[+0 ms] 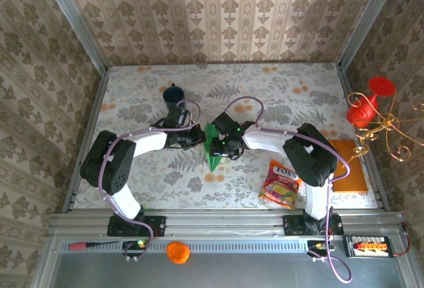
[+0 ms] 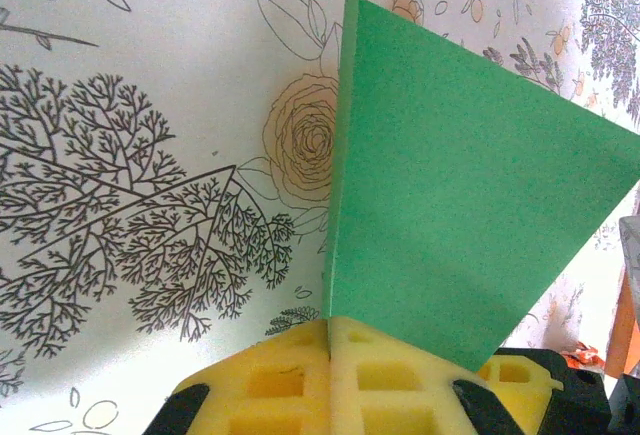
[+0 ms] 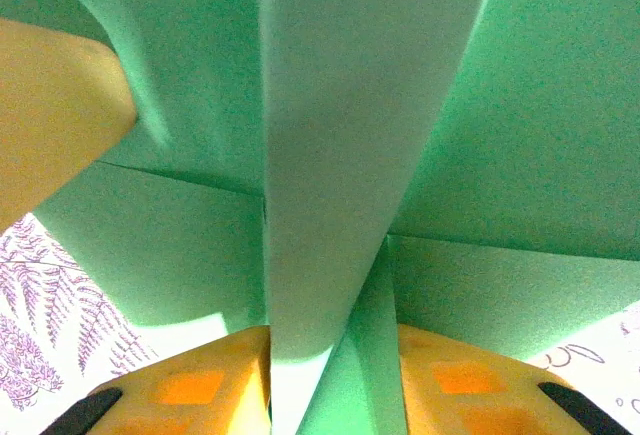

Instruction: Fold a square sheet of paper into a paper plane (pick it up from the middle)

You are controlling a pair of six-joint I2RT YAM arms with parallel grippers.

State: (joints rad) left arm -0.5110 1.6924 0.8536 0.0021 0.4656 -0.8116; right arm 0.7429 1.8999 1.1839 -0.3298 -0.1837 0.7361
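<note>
The bright-green sheet of paper (image 1: 212, 147) is folded into a narrow pointed shape and held upright at mid-table, its tip toward the near edge. My left gripper (image 1: 199, 137) pinches it from the left. In the left wrist view the yellow pads (image 2: 330, 330) are pressed together on the paper's (image 2: 450, 205) lower edge. My right gripper (image 1: 220, 146) reaches in from the right. In the right wrist view its pads (image 3: 330, 365) stand apart, with a loose V of green folds (image 3: 330, 155) between them, not pressed flat.
A blue mug (image 1: 173, 93) stands behind the left gripper. A colourful snack packet (image 1: 281, 183) lies at the near right, with an orange-brown board (image 1: 348, 165) beyond it by the right wall. A red ornament on gold wire (image 1: 368, 102) hangs at the right.
</note>
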